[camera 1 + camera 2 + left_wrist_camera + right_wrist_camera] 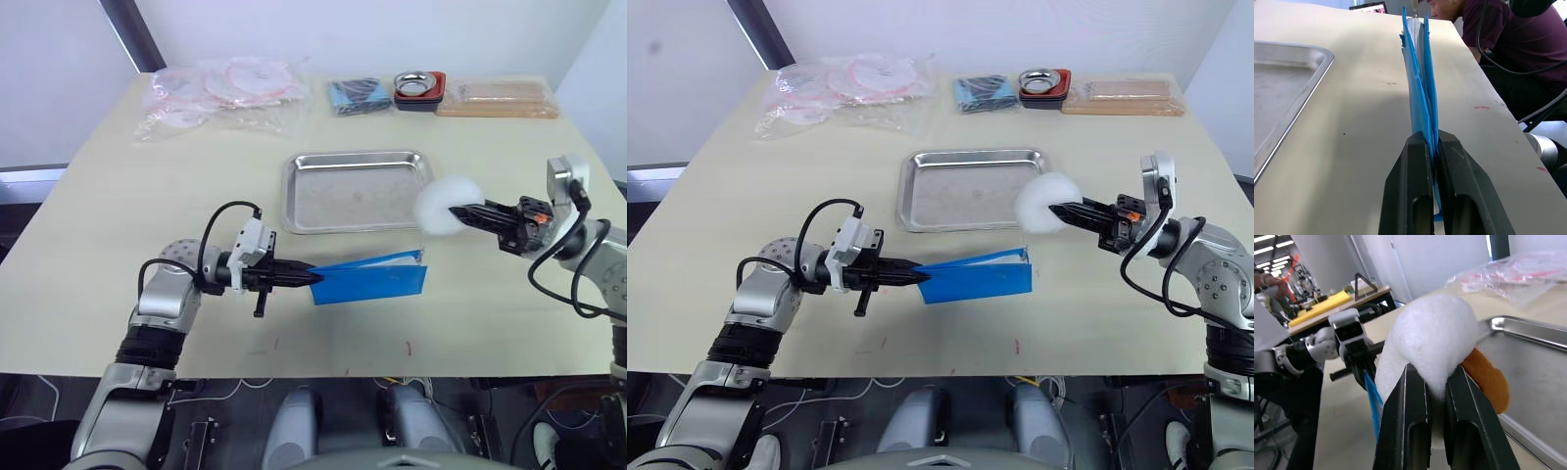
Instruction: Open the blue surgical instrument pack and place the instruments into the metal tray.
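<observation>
Left end effector (pixel 306 279), fingers closed on the pack's (pixel 377 279) near edge, holds it on edge just above the tabletop (pixel 118 225); the forearm reaches rightward, low and nearly level. The pack's long axis runs left to right, away from this end effector, just in front of the tray (pixel 358 191). Right end effector (pixel 460 212), fingers closed on a white fluffy wad (pixel 443 206), hovers beside the tray's right rim, arm pointing leftward. It is likely the nearer one to the pack's free end. No instruments can be made out.
</observation>
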{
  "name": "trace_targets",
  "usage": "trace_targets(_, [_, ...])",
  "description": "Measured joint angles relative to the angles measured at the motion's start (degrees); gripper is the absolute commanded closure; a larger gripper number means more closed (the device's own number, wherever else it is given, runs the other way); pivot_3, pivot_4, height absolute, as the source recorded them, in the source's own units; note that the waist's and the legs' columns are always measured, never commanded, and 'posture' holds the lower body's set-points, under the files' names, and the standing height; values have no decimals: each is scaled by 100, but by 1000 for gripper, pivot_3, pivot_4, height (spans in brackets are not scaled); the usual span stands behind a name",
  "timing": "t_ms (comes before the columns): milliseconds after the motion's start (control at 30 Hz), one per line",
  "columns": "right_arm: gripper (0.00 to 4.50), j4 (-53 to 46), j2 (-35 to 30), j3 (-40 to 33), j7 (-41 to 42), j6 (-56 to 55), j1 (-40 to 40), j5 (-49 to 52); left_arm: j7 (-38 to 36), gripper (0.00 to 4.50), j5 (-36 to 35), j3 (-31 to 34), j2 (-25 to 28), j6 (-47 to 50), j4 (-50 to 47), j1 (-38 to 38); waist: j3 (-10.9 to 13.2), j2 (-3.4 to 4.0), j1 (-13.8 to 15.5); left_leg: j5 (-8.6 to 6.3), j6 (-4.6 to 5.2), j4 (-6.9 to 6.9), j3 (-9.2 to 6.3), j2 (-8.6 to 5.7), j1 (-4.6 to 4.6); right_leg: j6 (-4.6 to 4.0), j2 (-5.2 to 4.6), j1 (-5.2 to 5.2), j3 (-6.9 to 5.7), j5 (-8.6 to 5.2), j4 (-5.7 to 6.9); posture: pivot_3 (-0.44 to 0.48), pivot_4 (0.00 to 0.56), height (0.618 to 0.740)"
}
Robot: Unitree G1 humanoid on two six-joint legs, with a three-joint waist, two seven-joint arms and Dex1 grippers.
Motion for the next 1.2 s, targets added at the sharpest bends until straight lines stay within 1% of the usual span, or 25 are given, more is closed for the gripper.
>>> trace_targets(200, [4432, -97, 82, -49, -259, 68, 0, 80, -4, 4500, 1, 1, 0, -76, 62, -15, 0, 0, 3, 0, 0, 0, 0, 0, 0, 0, 0, 0, 0, 0, 0, 0, 150, 740])
trace_targets(267, [4432, -239, 107, 46, -302, 33, 0, 22, -7, 4500, 3, -10, -2, -100, 89, -32, 0, 0, 2, 0, 0, 0, 0, 0, 0, 0, 0, 0, 0, 0, 0, 0, 150, 740])
trace_targets(367, [4432, -487, 103, 446, -285, -155, 0, -302, -14, 4500, 7, -44, -11, -113, 146, -82, 0, 0, 1, 0, 0, 0, 0, 0, 1, 0, 0, 0, 0, 0, 0, 0, 150, 740])
trace_targets(400, [4432, -619, 136, 847, -242, -260, -12, -547, -24, 4500, 20, -55, -26, -138, 209, -126, -1, 0, -1, 0, 0, 0, -1, 0, 2, 0, 1, 0, -1, 0, 0, 0, 150, 740])
trace_targets(433, [4432, -626, 153, 925, -231, -293, -13, -595, -25, 4500, 27, -57, -28, -144, 223, -142, -1, 0, -1, 0, 0, 0, -2, 0, 1, 0, 2, 0, -1, 0, 0, 0, 150, 740])
trace_targets(467, [4432, -620, 183, 1168, -170, -440, -32, -811, -38, 4500, 61, -79, -31, -174, 265, -194, -1, 1, -1, 0, 0, 0, 0, 0, 1, 0, 1, 0, -1, 0, 0, 0, 150, 740])
trace_targets(533, [4432, -616, 204, 1311, -127, -525, -46, -914, -43, 4500, 75, -100, -31, -196, 275, -215, 0, 0, -1, 0, 0, 0, -1, 0, 1, 0, 2, 0, -1, 0, 0, 0, 150, 740])
trace_targets(567, [4432, -537, 329, 1513, -89, -683, -239, -1125, -49, 4500, 104, -110, -31, -215, 294, -242, 0, 1, -16, 0, 0, 0, 1, 0, 2, 0, 2, 0, 0, 0, 0, 0, 150, 740])
trace_targets(667, [4432, -454, 604, 1678, -99, -878, -564, -1309, -54, 4500, 132, -168, -33, -223, 302, -296, -1, 0, -14, 0, 0, 0, -3, 0, 3, 0, 3, 0, -1, 0, 2, 0, 150, 740])
trace_targets(900, [4432, -435, 996, 2218, -81, -1221, -601, -1740, -47, 4500, 131, -176, -52, -272, 301, -283, -1, 1, -7, 0, 0, 1, -2, 0, 2, 0, 1, 0, -2, 0, 2, 0, 150, 740])
trace_targets(1067, [4432, -434, 1228, 2345, -110, -1344, -653, -1915, -38, 4500, 130, -167, -69, -359, 301, -256, -1, 1, -5, 0, 0, 1, -3, 0, 2, 0, 1, 0, -2, 0, 1, 0, 150, 740])
trace_targets(1200, [4432, -435, 1633, 2618, -211, -1498, -796, -2113, -29, 4500, 130, -167, -80, -371, 305, -256, -1, 1, -12, 0, 0, 0, -4, 1, 3, -1, 2, 0, -4, 0, 3, 0, 150, 740])
